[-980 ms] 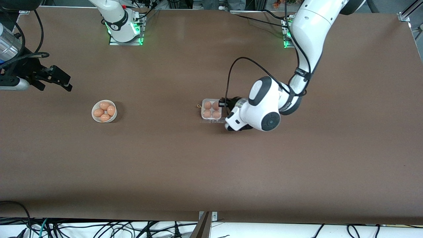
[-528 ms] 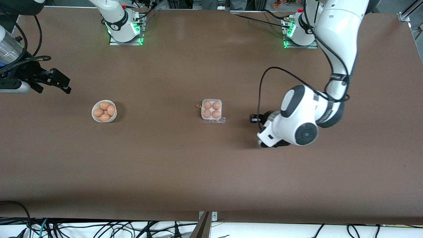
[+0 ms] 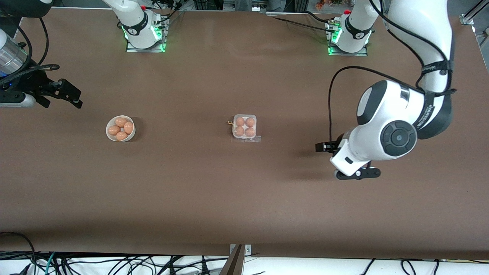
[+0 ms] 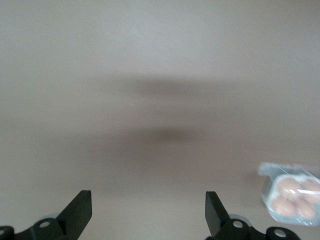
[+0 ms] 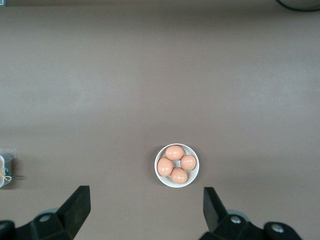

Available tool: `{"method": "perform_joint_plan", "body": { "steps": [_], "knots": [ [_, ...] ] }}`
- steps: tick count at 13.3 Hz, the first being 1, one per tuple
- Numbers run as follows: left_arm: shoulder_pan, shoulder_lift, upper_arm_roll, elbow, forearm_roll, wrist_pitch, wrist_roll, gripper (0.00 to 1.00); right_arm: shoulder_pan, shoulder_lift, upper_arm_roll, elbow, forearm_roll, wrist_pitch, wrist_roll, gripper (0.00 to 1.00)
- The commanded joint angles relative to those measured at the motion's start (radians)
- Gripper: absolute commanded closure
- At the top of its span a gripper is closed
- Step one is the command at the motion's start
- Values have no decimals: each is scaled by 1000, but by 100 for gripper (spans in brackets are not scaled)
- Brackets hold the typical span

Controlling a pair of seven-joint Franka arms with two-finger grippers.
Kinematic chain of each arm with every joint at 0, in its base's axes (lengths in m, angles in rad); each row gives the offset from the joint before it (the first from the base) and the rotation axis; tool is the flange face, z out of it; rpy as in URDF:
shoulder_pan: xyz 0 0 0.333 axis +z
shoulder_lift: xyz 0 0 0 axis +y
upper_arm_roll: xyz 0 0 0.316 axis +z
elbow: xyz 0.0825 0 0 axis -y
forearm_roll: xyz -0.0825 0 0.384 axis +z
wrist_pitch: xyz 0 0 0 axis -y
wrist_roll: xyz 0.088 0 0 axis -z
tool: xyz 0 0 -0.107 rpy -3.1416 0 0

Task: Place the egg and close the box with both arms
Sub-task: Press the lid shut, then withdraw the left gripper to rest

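Now the box [image 3: 244, 128] sits mid-tabletop with four eggs showing through its clear lid, and it reads as shut, though whether the latch has truly caught cannot be told from here. That is the risk: if the lid is only resting on the tray, it could spring up once nobody presses it, and one arm alone would likely skid the light carton across the tabletop [image 3: 244, 198] instead of snapping it closed. A clear flap juts from the box edge nearer the front camera, and a pincer coming in low could snag it and drag the whole thing. A small yellowish loop lies just beside the box toward the right arm's end; what it is, I cannot say.

Over at the left arm's end, the left pincer [image 3: 324, 147] hangs above bare tabletop, well apart from the box, wrist bent down. Its wrist view shows the fingers [image 4: 80, 210] spread wide with nothing between them and the box off at the edge.

At the right arm's end, the right pincer [image 3: 70, 93] waits above the tabletop near the white bowl [image 3: 120, 128], spread wide and empty, the four spare eggs [image 5: 176, 164] in the bowl in plain sight of its wrist camera.
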State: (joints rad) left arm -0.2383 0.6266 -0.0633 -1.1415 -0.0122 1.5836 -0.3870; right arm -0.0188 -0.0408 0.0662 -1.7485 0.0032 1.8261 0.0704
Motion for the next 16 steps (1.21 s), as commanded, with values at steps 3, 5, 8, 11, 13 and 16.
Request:
{"method": "perform_joint_plan", "body": {
  "steps": [3, 5, 8, 11, 13, 16],
  "knots": [
    [114, -125, 8, -27, 101, -14, 136, 0, 2, -2, 3, 9, -14, -7, -9, 0],
    [180, -197, 8, -75, 104, -14, 230, 0, 2, -4, 3, 9, -14, -7, -9, 0],
    [255, -304, 8, -154, 107, -13, 309, 0, 2, -4, 6, 9, -14, -8, -7, 0],
    [289, -402, 7, -233, 104, -16, 315, 0, 2, -4, 7, 9, -14, -10, -7, 0],
    [315, -468, 7, -308, 104, -16, 315, 0, 2, -4, 7, 9, -14, -10, -7, 0],
    [330, -525, 7, -401, 100, -14, 310, 0, 2, -4, 7, 9, -14, -10, -9, 0]
  ]
}}
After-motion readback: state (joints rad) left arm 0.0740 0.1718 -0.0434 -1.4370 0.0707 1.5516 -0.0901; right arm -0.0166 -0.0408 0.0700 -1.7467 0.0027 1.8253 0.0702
